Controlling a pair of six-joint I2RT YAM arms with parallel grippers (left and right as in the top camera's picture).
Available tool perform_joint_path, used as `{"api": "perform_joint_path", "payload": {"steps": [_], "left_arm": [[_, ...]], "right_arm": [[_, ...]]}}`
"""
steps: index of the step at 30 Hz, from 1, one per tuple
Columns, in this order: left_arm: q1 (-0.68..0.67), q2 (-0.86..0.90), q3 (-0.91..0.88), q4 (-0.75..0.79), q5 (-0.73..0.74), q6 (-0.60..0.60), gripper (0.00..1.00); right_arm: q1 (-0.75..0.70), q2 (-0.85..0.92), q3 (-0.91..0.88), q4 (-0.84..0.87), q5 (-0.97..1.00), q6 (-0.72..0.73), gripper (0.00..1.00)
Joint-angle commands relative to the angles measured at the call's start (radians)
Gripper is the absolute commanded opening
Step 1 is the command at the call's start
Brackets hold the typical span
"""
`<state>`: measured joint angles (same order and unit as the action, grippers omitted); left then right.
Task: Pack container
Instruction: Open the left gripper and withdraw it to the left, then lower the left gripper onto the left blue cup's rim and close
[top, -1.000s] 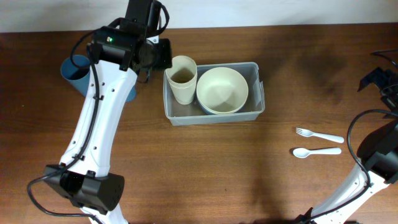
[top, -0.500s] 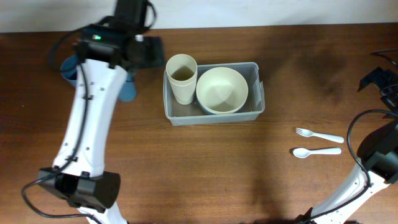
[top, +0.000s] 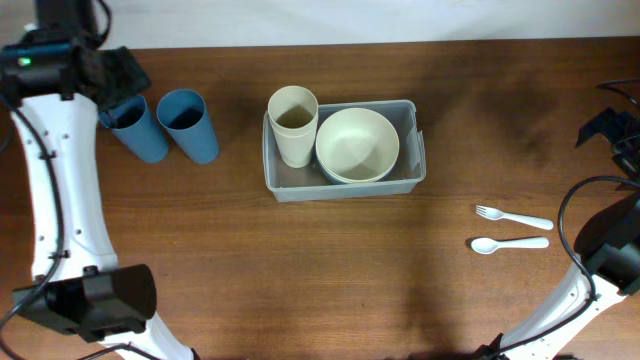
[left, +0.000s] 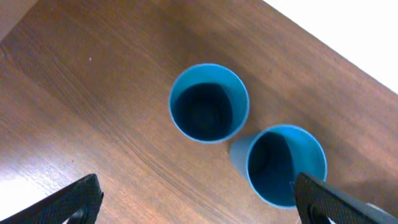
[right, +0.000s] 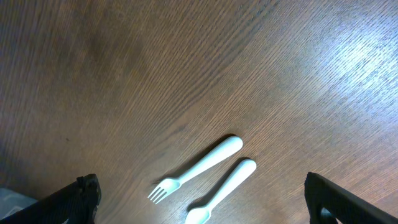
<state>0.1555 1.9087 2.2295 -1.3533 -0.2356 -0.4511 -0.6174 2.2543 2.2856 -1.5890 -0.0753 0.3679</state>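
Blue cups (top: 188, 125) show now: my left gripper (left: 196, 186) moved from the container (top: 340, 190) to above them, wide open. The container holds a cream cup (top: 294, 125) and a bowl (top: 357, 145); my right gripper (right: 200, 183) is wide too.

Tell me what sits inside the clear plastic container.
A cream cup at its left end and a cream bowl beside it, both upright. The floor of the container beneath them is covered; the cup's bottom is in shadow.

Cup (top: 293, 125) beside bowl (top: 357, 145) in container (top: 340, 191)
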Motion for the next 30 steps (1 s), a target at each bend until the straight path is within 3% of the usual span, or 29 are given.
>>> {"api": "perform_joint_path", "payload": {"steps": [1, 13, 30], "left_arm": [[0.037, 0.055, 0.013, 0.01, 0.038, -0.072, 1.0], [0.095, 0.208, 0.013, -0.014, 0.04, -0.19, 1.0], [0.153, 0.302, 0.013, 0.002, 0.093, -0.189, 1.0]], "right_arm": [[0.003, -0.037, -0.006, 0.0, 0.002, 0.011, 0.99], [0.003, -0.037, -0.006, 0.0, 0.002, 0.011, 0.99], [0.003, -0.037, -0.006, 0.0, 0.002, 0.011, 0.99]]}}
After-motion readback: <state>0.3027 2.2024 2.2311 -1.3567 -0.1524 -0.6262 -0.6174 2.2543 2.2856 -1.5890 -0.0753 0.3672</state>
